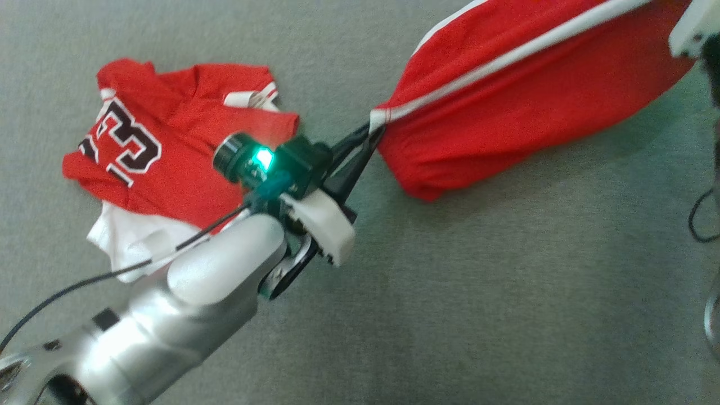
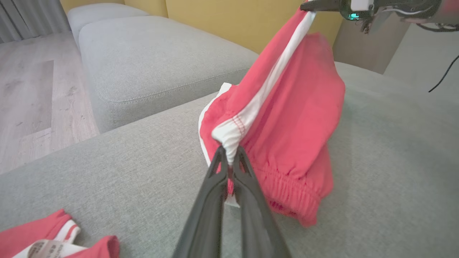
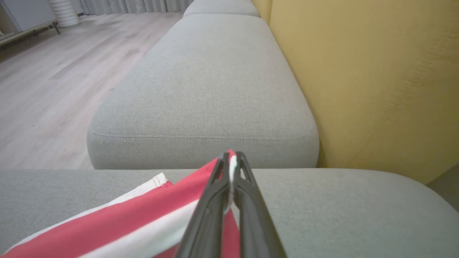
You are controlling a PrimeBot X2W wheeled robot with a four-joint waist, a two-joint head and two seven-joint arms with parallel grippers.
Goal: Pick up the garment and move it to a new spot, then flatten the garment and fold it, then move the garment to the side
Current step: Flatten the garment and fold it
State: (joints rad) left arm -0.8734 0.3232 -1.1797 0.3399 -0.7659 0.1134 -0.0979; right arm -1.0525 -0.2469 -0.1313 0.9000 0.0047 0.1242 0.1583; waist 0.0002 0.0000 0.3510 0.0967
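Grey sofa cushion (image 1: 450,309), yellow backrest (image 3: 358,71) | red shorts (image 1: 523,95) lifted, strung between left jaws and right jaws, both clamped on its white-striped edge | judged: relocation step in hand; flattening, folding, side-move outstanding.

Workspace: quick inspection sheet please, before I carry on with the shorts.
Surface: grey fabric cushion.
Job's things: red shorts, white-striped, stretched between both grippers.
Clutter: red jersey lying crumpled over a white cloth, at left.
Grippers: left gripper shut on a shorts corner; right gripper shut on the striped edge.
Cables: black cable along the left arm; second cable at the right edge.
Surroundings: second cushion, yellow backrest, wood floor.
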